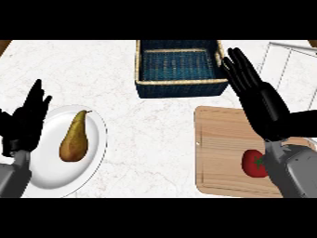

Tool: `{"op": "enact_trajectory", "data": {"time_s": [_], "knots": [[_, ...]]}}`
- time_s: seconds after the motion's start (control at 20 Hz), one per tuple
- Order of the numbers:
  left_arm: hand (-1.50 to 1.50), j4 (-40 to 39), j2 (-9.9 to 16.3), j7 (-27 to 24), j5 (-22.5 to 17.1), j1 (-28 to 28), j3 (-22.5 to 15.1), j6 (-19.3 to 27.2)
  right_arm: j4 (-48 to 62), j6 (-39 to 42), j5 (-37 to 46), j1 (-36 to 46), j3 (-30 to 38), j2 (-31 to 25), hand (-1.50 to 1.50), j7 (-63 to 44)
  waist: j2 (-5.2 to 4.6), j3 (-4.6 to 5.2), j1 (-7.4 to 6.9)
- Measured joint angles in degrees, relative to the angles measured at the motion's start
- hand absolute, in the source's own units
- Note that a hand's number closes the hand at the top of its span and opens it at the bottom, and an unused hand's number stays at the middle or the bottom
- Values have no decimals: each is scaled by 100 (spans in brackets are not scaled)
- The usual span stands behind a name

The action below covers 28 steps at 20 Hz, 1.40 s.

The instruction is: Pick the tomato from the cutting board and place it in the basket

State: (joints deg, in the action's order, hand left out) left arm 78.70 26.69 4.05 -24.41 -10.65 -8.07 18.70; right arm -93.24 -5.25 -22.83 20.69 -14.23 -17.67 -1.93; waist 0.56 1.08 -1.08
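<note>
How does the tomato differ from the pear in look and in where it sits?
The tomato is red and round; the pear is brownish-yellow and long, tapering to a stem. The tomato lies on the wooden cutting board, partly hidden by the right robot hand's forearm; the pear lies in full view on a white plate beside the left robot hand. Neither is held.

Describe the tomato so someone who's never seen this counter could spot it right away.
Find the wooden cutting board at the counter's right side, below the dark blue basket. The tomato sits at its near right, partly hidden by the right forearm. It's the only red, round thing; the pear lies on a white plate.
</note>
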Motion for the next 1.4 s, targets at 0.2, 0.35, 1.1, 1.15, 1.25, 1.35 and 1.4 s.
{"op": "enact_trajectory", "data": {"time_s": [0.2, 0.35, 1.1, 1.15, 1.25, 1.35, 1.4], "knots": [[0, 264, -130, -342, 103, 195, 5, 71, -427, -692, 453, -553, 272, -230, 150, -105, 30, -63, 201], [0, 489, -227, -608, 195, 301, -34, 139, -733, -1152, 985, -1137, 483, -611, 150, -65, 86, -77, 414], [0, 1211, -608, -948, 538, 761, -514, 328, -873, -3871, 5473, -2702, -227, -371, -150, -2463, 22, -17, 386], [0, 1236, -608, -948, 557, 780, -515, 355, -892, -3774, 5664, -2807, -150, -484, -150, -2737, 24, -11, 406], [0, 1271, -593, -970, 580, 827, -526, 353, -1012, -3425, 5942, -2963, -34, -751, -150, -3269, 27, 7, 423], [0, 1289, -575, -971, 587, 850, -518, 352, -1183, -2963, 6147, -3121, -1, -1014, -150, -3793, 23, 19, 425], [0, 1306, -574, -967, 586, 856, -521, 348, -1309, -2704, 6226, -3169, -17, -1125, -150, -4061, 21, 20, 406]]}}
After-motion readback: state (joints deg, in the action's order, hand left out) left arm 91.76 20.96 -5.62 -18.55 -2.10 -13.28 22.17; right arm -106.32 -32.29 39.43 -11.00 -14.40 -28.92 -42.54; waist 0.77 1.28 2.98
